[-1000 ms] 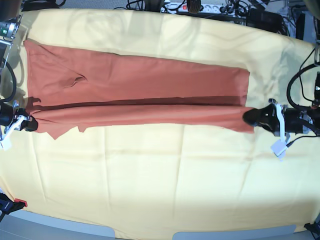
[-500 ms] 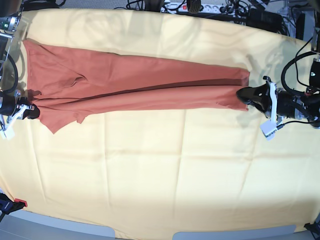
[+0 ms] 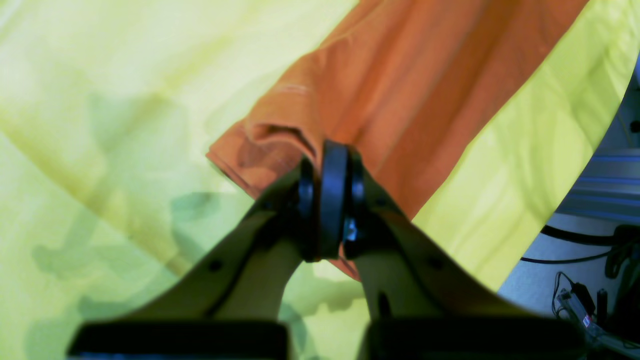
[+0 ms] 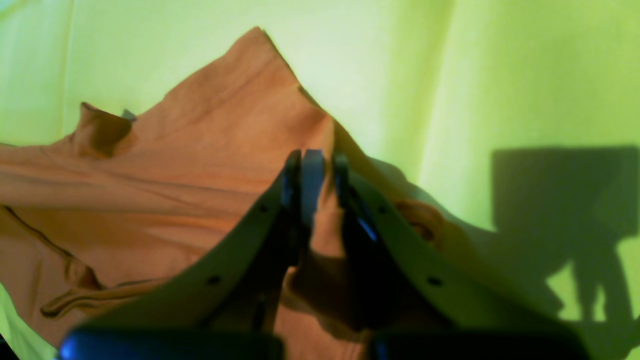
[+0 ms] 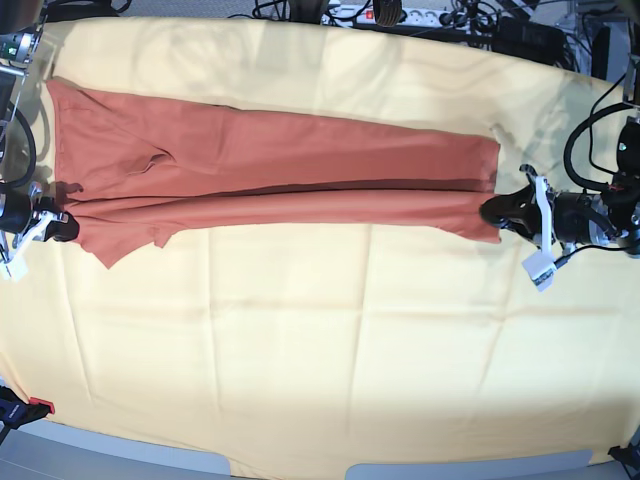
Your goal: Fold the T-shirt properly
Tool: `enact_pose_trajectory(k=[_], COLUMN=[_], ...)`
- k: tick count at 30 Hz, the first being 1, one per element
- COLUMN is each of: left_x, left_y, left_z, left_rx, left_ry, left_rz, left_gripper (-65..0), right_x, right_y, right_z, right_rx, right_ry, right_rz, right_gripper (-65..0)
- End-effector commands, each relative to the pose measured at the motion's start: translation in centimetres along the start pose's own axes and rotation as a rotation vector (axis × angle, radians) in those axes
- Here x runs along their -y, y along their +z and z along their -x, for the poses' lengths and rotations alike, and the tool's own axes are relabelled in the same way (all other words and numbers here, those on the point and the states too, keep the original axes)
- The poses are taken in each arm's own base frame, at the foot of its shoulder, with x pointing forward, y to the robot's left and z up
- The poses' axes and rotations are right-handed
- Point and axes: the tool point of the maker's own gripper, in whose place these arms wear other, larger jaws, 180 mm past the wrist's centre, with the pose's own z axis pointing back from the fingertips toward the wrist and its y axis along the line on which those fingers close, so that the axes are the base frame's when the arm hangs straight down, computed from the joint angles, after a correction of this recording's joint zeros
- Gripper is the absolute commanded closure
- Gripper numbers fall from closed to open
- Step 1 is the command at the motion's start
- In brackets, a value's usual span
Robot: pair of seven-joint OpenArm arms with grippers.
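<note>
The rust-orange T-shirt lies stretched in a long band across the far half of the table, with its near strip folded over lengthwise. My left gripper is shut on the shirt's right end; the left wrist view shows the pads pinching the hem of the T-shirt. On the other side, my right gripper is shut on the shirt's left end. In the right wrist view its tips clamp a fold of the T-shirt. A loose flap hangs near the left end.
A pale yellow cloth covers the whole table under the shirt. Cables and a power strip lie beyond the far edge. More cables show off the table's side in the left wrist view.
Both grippers carried the shirt's near strip away from the front edge, so the fold narrowed. The left gripper then came back slightly toward the front. Both stayed shut on the fabric.
</note>
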Motion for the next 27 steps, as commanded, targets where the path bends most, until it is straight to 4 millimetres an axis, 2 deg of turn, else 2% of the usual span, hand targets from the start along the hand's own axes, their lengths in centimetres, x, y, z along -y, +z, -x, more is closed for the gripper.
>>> enact_pose_trajectory(k=[1,2,4,6,7,9,12,15,18,24,27], left_x=[-0.3,0.0,0.4,0.6,0.6,0.7,0.7,0.8,0.7,0.7,0.7], left_y=[1.2,1.2,1.1,1.1,1.1,1.0,1.0,1.0,1.0,1.0,1.0], left_z=[-0.5,-0.3,0.1,0.4,0.5,0.7,0.8,0.7,0.4,-0.2,-0.2], left_rx=[0.002,-0.007,-0.024,-0.042,-0.045,-0.047,-0.048,-0.042,-0.026,0.008,0.007], left_ry=[-0.019,-0.013,-0.004,-0.001,0.000,0.003,0.005,0.005,0.006,0.006,0.006], left_rz=[-0.014,0.000,0.025,0.034,0.035,0.038,0.039,0.040,0.040,0.040,0.040], left_gripper=[0.0,0.0,-1.7,-16.4,-23.5,-33.4,-34.7,-34.7,-34.7,-34.7,-34.7], right_x=[0.8,0.9,1.1,1.4,1.5,1.9,1.7,0.6,-0.4,-3.5,-3.8], right_y=[1.5,1.6,1.8,2.3,2.7,3.5,4.4,4.2,2.9,-0.3,-1.7], right_z=[-2.3,-2.3,-2.7,-3.4,-4.1,-5.2,-7.1,-7.9,-7.5,-6.6,-5.5], right_rx=[0.050,0.047,0.049,0.060,0.071,0.091,0.142,0.190,0.186,0.181,0.137], right_ry=[0.039,0.043,0.049,0.058,0.064,0.075,0.077,0.054,0.043,0.012,0.028], right_rz=[0.029,0.035,0.042,0.053,0.059,0.072,0.059,0.004,-0.024,-0.112,-0.093], right_gripper=[0.0,-1.9,-18.7,-34.3,-38.1,-39.3,-39.3,-39.3,-39.3,-39.3,-39.3])
